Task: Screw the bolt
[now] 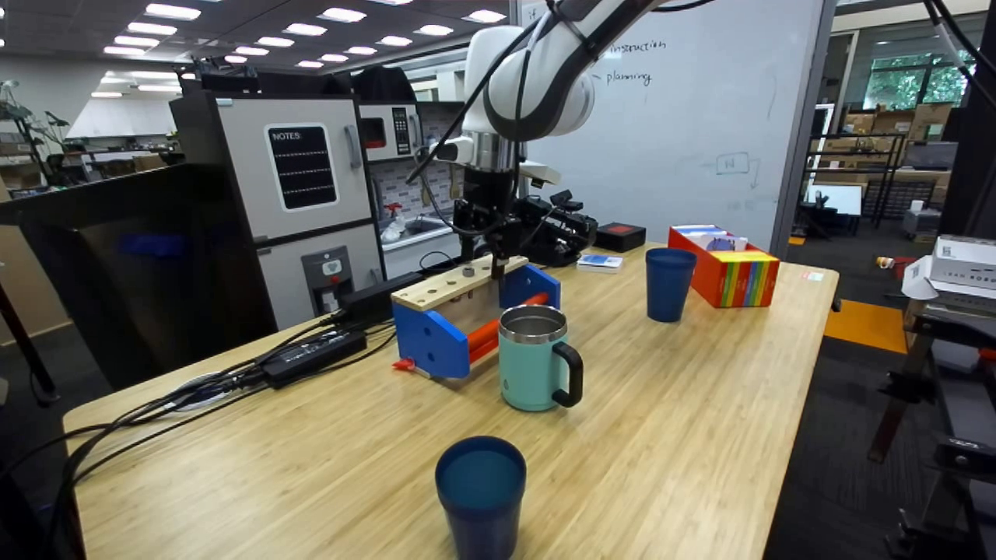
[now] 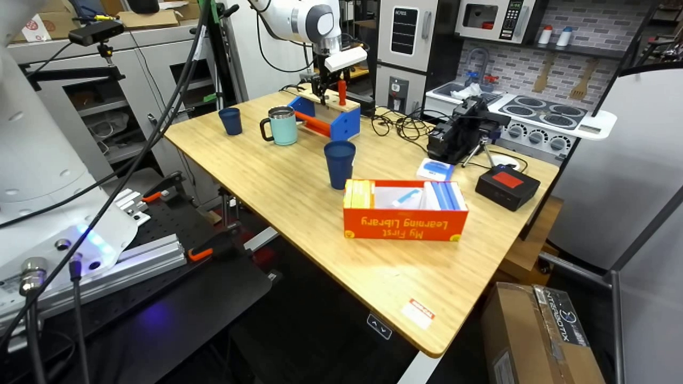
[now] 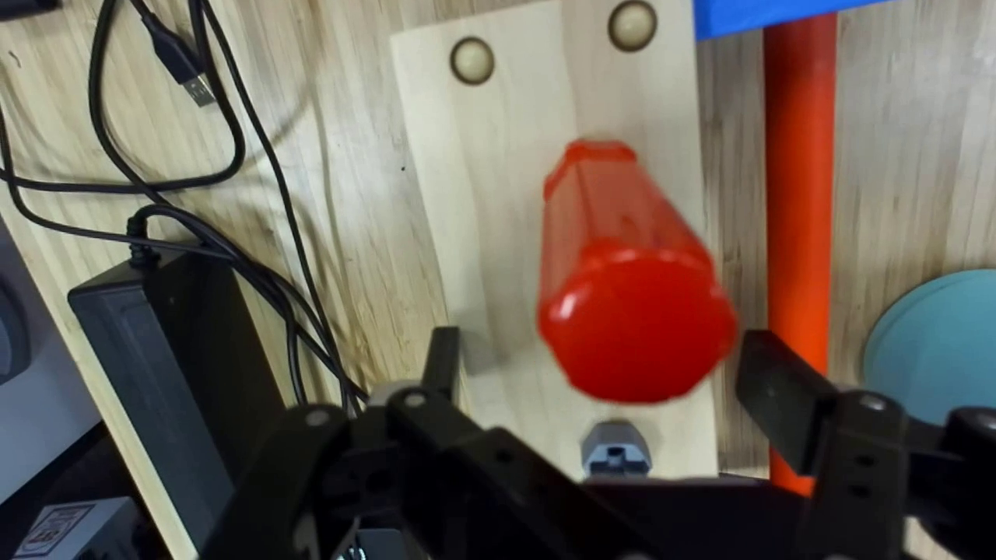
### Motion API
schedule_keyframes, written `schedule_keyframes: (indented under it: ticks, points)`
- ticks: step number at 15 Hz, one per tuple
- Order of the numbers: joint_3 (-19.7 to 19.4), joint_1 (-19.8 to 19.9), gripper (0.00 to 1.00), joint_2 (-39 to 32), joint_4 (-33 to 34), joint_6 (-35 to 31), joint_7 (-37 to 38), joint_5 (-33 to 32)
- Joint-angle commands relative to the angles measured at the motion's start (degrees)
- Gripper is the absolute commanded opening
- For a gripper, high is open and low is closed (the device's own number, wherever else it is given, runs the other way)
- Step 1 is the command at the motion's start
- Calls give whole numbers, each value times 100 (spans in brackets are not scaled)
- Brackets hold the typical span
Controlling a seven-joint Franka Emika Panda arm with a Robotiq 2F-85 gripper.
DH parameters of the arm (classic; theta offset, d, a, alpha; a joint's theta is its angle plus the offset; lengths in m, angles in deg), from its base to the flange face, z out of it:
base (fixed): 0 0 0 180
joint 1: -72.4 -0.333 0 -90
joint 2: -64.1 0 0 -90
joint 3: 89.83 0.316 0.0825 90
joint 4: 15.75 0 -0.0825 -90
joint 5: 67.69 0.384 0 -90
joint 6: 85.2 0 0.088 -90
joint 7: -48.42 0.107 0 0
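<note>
What seems to be the grey bolt (image 3: 615,447) is standing in the wooden top (image 3: 498,194) of the toy workbench (image 1: 440,295). Over that top the gripper (image 3: 603,362) is hanging, fingers (image 3: 443,358) spread apart. A red handle (image 2: 342,92) is standing upright at the workbench in an exterior view and the wrist view. Beyond the workbench, a fridge (image 1: 299,222) is bearing "NOTES:" and a whiteboard (image 1: 677,117) "instruction" and "planning". Well apart from the workbench, a red box (image 2: 405,224) is showing "My First Learning Library", upside down, in an exterior view only.
</note>
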Motion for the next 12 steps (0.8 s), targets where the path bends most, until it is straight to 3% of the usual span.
schedule_keyframes:
  ticks: [1,8,9,10,12]
  points:
    - [-16,-45,91,55,-18,-82,-71,-86]
    - [13,-148,91,17,98,-22,-86,-110]
    - [16,-154,85,15,102,-21,-88,-108]
    - [21,-156,66,12,108,-23,-87,-101]
    - [28,-154,52,17,105,-26,-84,-89]
